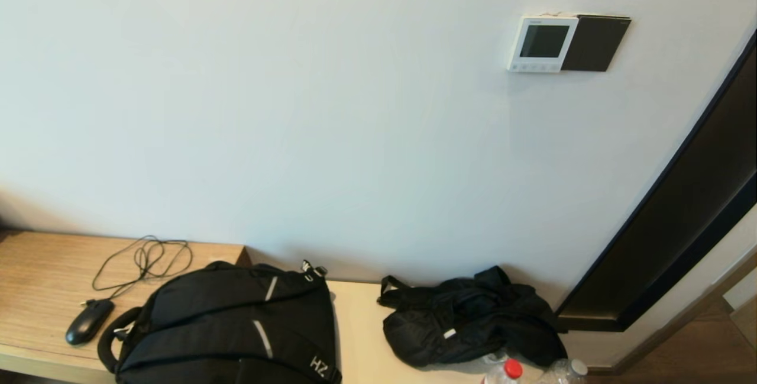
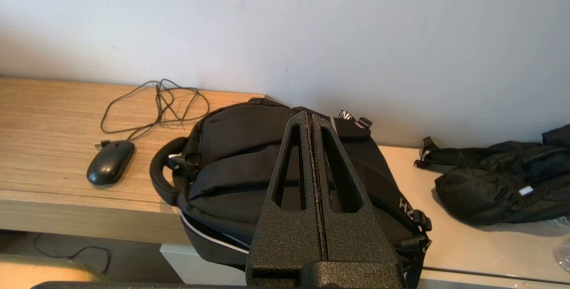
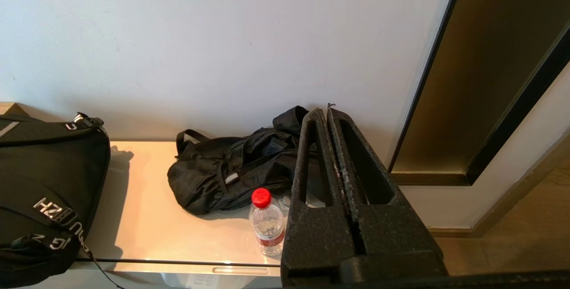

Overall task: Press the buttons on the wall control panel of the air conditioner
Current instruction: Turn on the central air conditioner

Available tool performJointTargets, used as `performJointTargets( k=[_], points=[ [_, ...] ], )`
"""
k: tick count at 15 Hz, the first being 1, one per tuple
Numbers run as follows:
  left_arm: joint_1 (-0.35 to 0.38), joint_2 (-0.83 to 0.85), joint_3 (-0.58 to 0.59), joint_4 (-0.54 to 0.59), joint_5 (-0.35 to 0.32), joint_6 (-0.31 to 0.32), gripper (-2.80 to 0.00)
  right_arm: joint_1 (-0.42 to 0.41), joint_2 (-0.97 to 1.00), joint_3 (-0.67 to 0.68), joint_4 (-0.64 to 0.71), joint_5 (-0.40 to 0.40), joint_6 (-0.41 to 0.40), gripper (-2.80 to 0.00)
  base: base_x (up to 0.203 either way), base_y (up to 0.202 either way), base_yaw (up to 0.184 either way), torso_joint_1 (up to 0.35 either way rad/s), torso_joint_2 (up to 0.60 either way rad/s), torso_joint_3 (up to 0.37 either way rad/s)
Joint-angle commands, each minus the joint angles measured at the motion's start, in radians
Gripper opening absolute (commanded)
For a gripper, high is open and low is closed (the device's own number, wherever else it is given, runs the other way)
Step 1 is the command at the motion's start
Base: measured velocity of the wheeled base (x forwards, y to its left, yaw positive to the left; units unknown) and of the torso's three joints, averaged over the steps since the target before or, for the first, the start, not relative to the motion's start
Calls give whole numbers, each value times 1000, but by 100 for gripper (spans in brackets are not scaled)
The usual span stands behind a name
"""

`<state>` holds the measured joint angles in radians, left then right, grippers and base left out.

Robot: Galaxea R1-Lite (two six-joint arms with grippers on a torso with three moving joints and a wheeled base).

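The white wall control panel (image 1: 542, 43) hangs high on the wall at the upper right, with a dark screen and a row of tiny buttons (image 1: 535, 67) along its bottom edge. A plain black square plate (image 1: 596, 43) adjoins it on the right. Neither arm shows in the head view. My left gripper (image 2: 310, 117) is shut and empty, low above the black backpack. My right gripper (image 3: 325, 111) is shut and empty, low over the counter near the crumpled black bag and a bottle, far below the panel.
A black backpack (image 1: 236, 325) and a crumpled black bag (image 1: 470, 319) lie on the counter below. A black mouse (image 1: 89, 320) with its cable lies on the wooden desk at left. A red-capped bottle (image 3: 266, 221) stands by the counter's front edge. A dark door frame (image 1: 680, 230) runs along the right.
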<state>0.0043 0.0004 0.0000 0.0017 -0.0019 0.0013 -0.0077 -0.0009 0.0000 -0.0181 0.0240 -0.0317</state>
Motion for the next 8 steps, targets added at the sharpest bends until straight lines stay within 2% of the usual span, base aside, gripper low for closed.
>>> performJointTargets(
  k=[1,8],
  points=[
    [0,0,0,0,0,0,-280,0,-2,1,0,1,-1,-280,0,0,0,0,0,0],
    [0,0,0,0,0,0,-280,0,-1,0,-2,1,1,-280,0,0,0,0,0,0]
  ],
)
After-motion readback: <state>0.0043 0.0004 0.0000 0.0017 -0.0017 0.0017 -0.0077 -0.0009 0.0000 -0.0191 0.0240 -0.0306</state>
